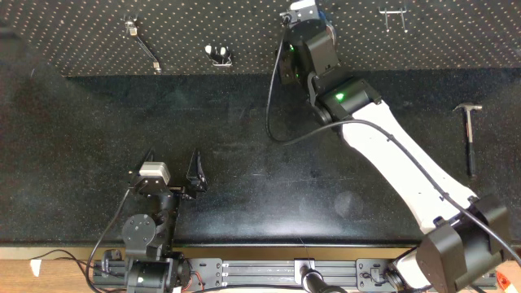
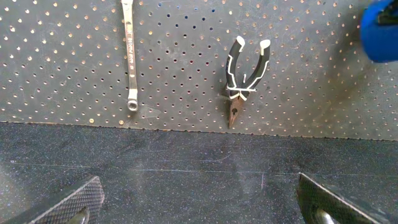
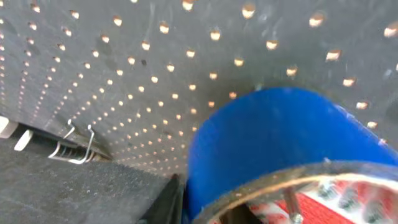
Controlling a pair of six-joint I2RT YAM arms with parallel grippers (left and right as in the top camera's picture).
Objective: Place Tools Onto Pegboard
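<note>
The pegboard (image 1: 73, 37) stands along the table's far edge. A wrench (image 1: 145, 47) (image 2: 129, 56) hangs on it at the left, and black-and-white pliers (image 1: 218, 55) (image 2: 245, 74) hang near the middle. My right gripper (image 1: 305, 18) is up against the pegboard right of the pliers, shut on a blue roll (image 3: 280, 137) (image 2: 379, 28) held close to the holes. A hammer (image 1: 469, 138) lies on the table at the far right. My left gripper (image 1: 175, 167) hovers low near the front left, open and holding nothing.
A bare double wire hook (image 1: 394, 16) (image 3: 78, 146) sticks out of the pegboard to the right of the right gripper. The black tabletop (image 1: 244, 163) lies between the arms. A cable (image 1: 273, 114) loops off the right arm.
</note>
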